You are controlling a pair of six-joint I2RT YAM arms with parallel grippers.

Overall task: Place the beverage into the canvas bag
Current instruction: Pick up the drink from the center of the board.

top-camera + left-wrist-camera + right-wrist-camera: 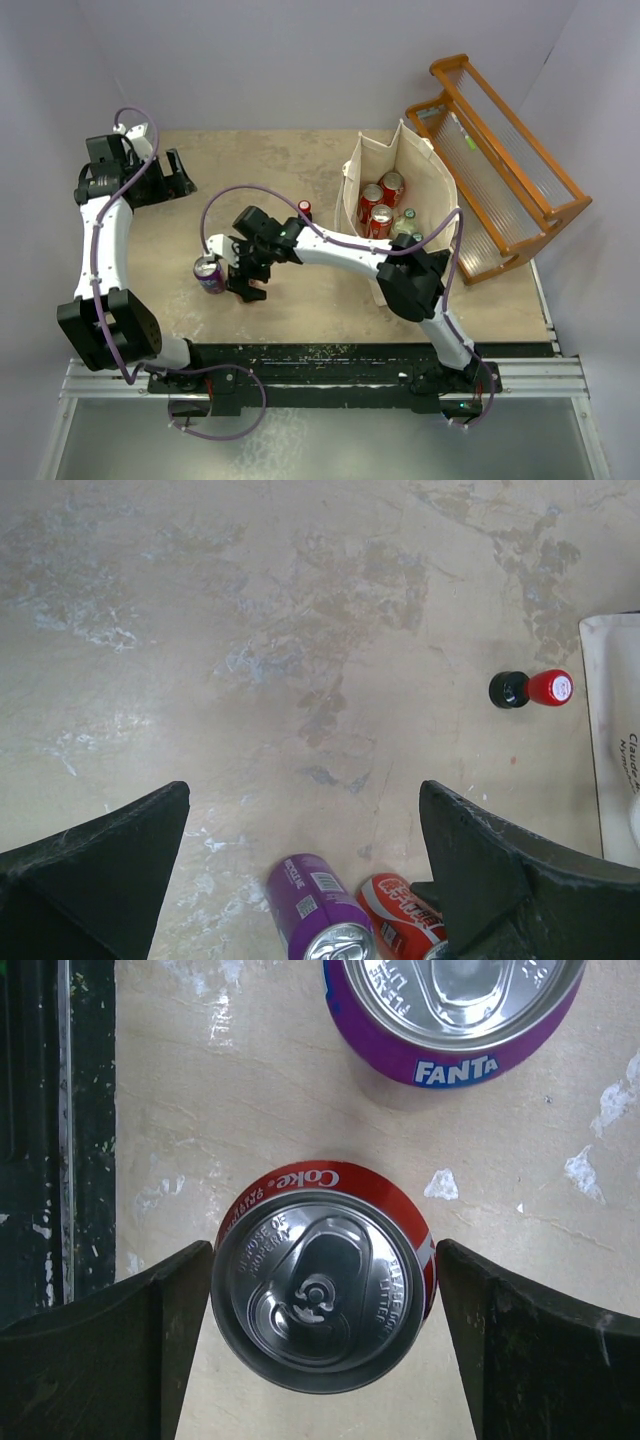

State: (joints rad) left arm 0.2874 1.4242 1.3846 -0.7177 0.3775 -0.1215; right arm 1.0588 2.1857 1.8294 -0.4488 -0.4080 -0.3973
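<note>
A red Coke can (322,1280) stands upright on the table between my right gripper's (325,1260) open fingers, which straddle it with a thin gap on the right side. In the top view the right gripper (247,280) covers this can, just right of a purple Fanta can (210,272). The cream canvas bag (352,190) stands open at the right back with red cans (380,205) inside. My left gripper (180,175) is open and empty at the far left back; its view shows the purple can (320,910) and the Coke can (400,915).
A small dark bottle with a red cap (304,208) lies between the cans and the bag, also in the left wrist view (535,688). An orange wooden rack (505,160) stands right of the bag. The black table rail (60,1110) runs near the Coke can.
</note>
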